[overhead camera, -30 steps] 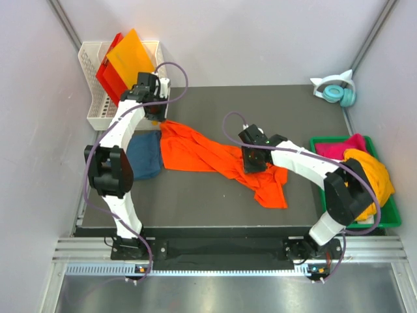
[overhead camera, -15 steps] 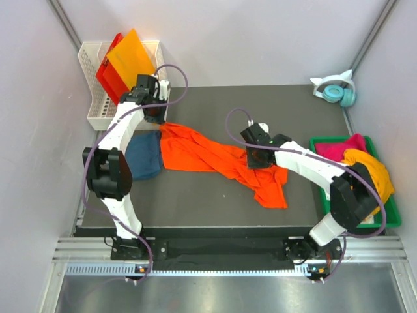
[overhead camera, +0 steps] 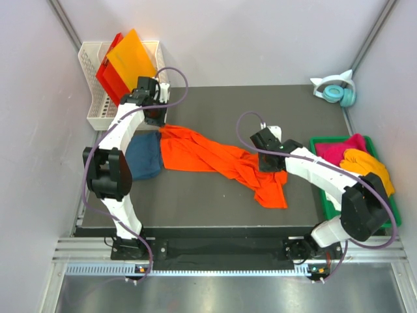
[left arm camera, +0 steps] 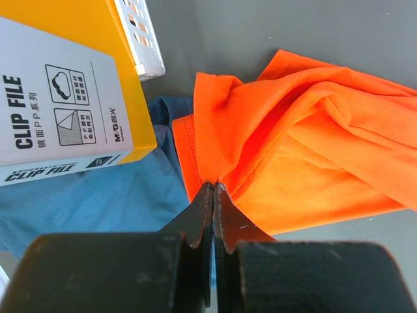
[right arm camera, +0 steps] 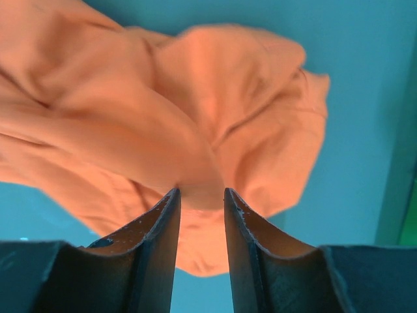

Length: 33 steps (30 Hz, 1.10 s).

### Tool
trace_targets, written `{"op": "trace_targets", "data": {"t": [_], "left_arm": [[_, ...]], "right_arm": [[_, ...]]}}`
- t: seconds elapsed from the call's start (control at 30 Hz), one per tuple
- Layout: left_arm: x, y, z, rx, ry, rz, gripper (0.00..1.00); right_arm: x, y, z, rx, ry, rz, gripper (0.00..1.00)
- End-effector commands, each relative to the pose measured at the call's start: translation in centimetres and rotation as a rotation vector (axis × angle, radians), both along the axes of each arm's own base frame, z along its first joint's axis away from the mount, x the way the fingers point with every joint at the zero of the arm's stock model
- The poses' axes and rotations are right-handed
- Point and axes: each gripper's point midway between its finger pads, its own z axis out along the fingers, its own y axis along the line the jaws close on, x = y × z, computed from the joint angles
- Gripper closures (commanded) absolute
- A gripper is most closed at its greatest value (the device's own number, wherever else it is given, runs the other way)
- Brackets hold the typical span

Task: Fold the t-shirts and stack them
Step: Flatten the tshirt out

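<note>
Top external, orange t-shirt: I saw it lying crumpled across the middle of the table, with the left gripper at its far left corner and the right gripper over its right part.
Top external, teal-blue t-shirt: it lay folded just left of the orange one, touching it.
Top external, green bin: it held the magenta t-shirt and the yellow-orange t-shirt.
Left wrist, fingers: I found them pressed together, clamped on the orange t-shirt's hem, above the teal-blue cloth and beside a yellow clip file.
Right wrist, fingers: they stood apart, with a fold of orange cloth showing in the gap.
</note>
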Motion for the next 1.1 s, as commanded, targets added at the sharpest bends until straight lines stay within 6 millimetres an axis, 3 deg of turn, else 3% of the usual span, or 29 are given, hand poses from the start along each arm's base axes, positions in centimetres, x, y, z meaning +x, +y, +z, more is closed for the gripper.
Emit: {"op": "trace_targets", "data": {"t": [0.0,0.27,0.93,1.03,1.07], "left_arm": [[0.3,0.0,2.8,-0.011,-0.084,-0.013,1.0],[0.1,-0.2,2.4,-0.027,-0.072,-0.009,1.0],[-0.8,0.2,1.5,-0.006,-0.046,-0.007,1.0],[-0.7,0.1,1.4,-0.005,-0.044,-0.01,1.0],[-0.7,0.2,1.4,-0.005,-0.047,-0.006,1.0]], "right_arm": [[-0.7,-2.0,0.7,-0.034,-0.036,-0.052,0.66],[-1.0,-3.0,-0.6,-0.06,-0.012,-0.076,0.64],[-1.0,-1.7,-5.4,-0.011,0.113,-0.049,0.66],[-1.1,-1.9,-5.7,-0.01,0.12,-0.053,0.72],[-1.1,-2.0,-5.8,-0.009,0.12,-0.055,0.81]]}}
